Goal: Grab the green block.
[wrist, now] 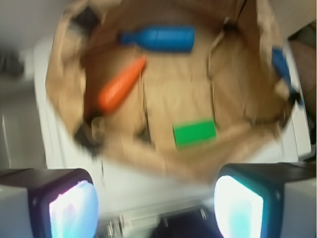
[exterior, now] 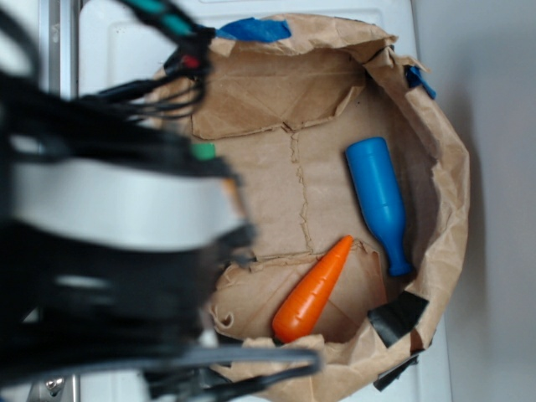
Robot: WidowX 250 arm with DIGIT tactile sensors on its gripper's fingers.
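Three toys lie in the crumpled brown paper bag [wrist: 163,158], whose sides are rolled down into a shallow nest. Look at your wrist view: the small flat green rectangular block [wrist: 194,133] rests on the bag's floor ahead of the gripper [wrist: 156,208], lying nearer the right-hand pad than the left. Your gripper is spread wide, with the two pale glowing pads [wrist: 74,210] at the bottom corners of the view, and nothing is between them. The fingertips hang clear of the block, with the bag's near rim between them and it.

Farther out from the hand, and to the left, you see the tapered orange plastic carrot [wrist: 120,86] lying at a slant, apart from the block. Beyond both, at the far side of the bag, the blue bottle-shaped toy [wrist: 158,38] lies on its side, its narrow neck pointing left.

From the exterior view, your arm's blurred black and grey body [exterior: 109,209] covers most of the left of the bag, and only a small green sliver of the block shows at its edge [exterior: 203,152]. Strips of blue tape [exterior: 255,30] and black tape [exterior: 395,316] sit on the bag's rim.
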